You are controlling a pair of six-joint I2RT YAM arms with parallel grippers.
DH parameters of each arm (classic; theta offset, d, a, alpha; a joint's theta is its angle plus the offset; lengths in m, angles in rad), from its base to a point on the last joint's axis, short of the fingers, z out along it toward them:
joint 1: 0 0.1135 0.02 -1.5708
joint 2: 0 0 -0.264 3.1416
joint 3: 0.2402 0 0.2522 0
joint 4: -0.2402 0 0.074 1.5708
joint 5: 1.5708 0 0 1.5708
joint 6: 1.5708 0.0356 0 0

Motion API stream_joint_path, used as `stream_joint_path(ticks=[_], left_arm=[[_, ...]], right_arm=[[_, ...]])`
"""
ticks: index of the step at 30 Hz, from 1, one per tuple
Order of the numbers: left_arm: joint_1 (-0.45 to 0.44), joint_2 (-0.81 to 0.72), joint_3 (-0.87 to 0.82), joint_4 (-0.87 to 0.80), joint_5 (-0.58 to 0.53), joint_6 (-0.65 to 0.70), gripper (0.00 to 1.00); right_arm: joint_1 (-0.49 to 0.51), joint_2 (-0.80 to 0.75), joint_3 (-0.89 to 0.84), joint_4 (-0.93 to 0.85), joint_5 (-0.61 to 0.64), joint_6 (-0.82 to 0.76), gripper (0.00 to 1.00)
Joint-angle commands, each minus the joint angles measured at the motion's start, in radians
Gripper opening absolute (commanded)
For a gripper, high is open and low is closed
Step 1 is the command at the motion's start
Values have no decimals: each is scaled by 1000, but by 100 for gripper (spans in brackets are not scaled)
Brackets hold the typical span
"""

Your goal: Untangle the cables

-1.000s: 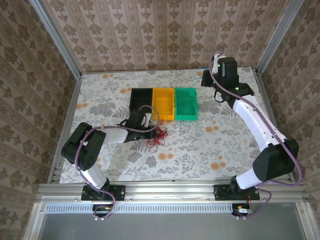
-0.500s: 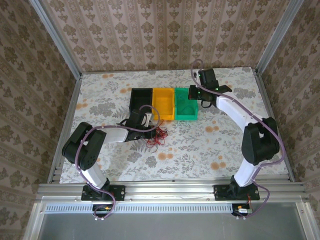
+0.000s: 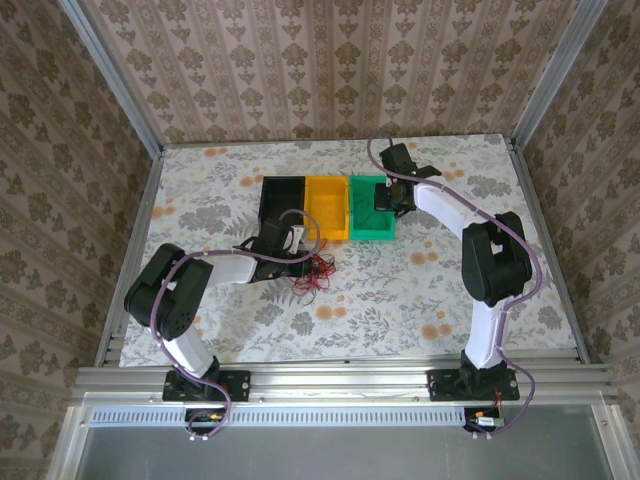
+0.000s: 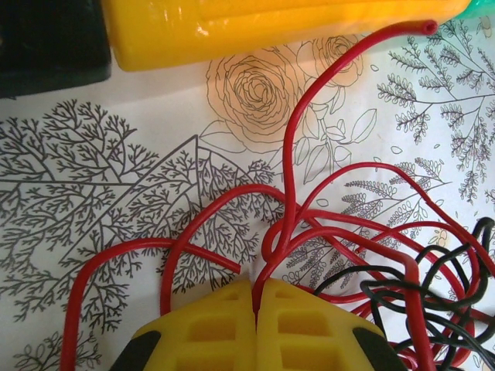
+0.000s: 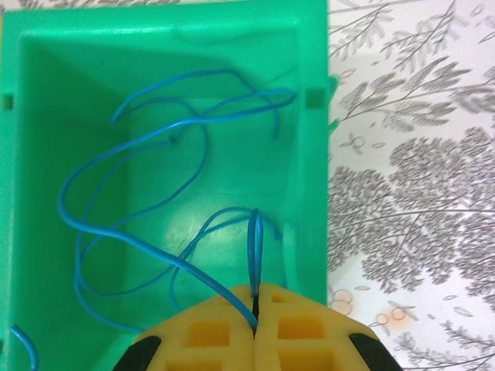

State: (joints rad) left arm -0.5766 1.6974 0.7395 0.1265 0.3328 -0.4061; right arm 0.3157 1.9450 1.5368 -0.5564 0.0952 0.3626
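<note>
Top view: black bin [image 3: 280, 192], yellow bin [image 3: 327, 204] and green bin [image 3: 372, 214] stand in a row toward the far edge of the tabletop [image 3: 200, 190]. The tangle of cables [image 3: 316, 272] lies just on the near side of the yellow bin, left gripper [image 3: 302, 256] at it. Right gripper [image 3: 384, 199] over the green bin

Left wrist: jaws closed on one red cable [image 4: 288, 193], probably to draw it clear of the black cable [image 4: 402, 303] knot

Right wrist: jaws pinched on a loop of blue cable [image 5: 131, 161] inside the green bin; reads as sorting by colour, blue set for release here
</note>
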Motion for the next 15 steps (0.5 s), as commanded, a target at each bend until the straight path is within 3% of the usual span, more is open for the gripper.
stream_joint_path(ticks=[1, 15], left_arm=[[-11, 37, -2, -68, -33, 32, 0], [-11, 13, 27, -128, -51, 52, 0]], right_arm=[[11, 26, 55, -61, 111, -28, 5], [115, 184, 226, -131, 383, -197, 5]])
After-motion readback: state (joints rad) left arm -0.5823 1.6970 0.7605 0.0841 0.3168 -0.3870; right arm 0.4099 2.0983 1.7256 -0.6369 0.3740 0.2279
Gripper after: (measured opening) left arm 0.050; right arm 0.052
